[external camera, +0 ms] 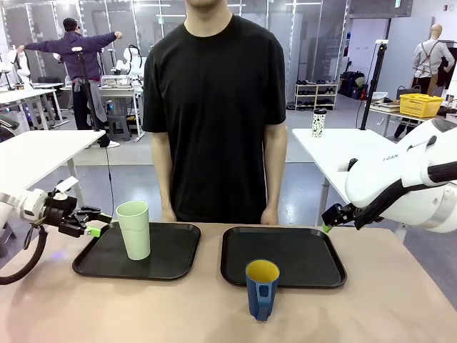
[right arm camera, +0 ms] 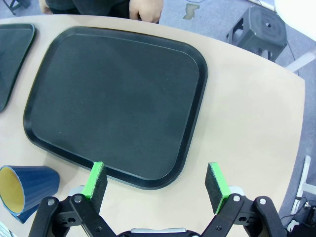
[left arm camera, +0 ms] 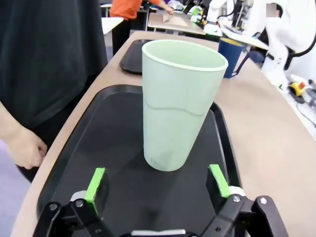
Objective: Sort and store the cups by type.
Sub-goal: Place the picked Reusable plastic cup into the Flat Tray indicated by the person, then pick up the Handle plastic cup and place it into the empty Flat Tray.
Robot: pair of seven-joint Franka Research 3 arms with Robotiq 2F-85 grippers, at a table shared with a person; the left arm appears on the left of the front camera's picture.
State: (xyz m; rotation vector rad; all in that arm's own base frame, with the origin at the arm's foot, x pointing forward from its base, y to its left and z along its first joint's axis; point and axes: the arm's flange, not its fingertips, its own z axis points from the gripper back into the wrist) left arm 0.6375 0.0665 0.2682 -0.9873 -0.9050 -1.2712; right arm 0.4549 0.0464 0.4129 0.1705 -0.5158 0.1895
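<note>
A tall pale green tumbler stands upright on the left black tray. My left gripper hovers open just left of it, apart from it. In the left wrist view the tumbler rises a little beyond my open left gripper, with nothing between the fingers. A dark blue handled mug with a yellow inside stands on the table in front of the right black tray. My right gripper hangs open above that tray's near right corner. The right wrist view looks down past the open right gripper at the bare tray and the mug.
A person in a black shirt stands at the far edge, hands resting by the trays; one hand is close to the left tray. Bare tabletop lies in front of and right of the trays.
</note>
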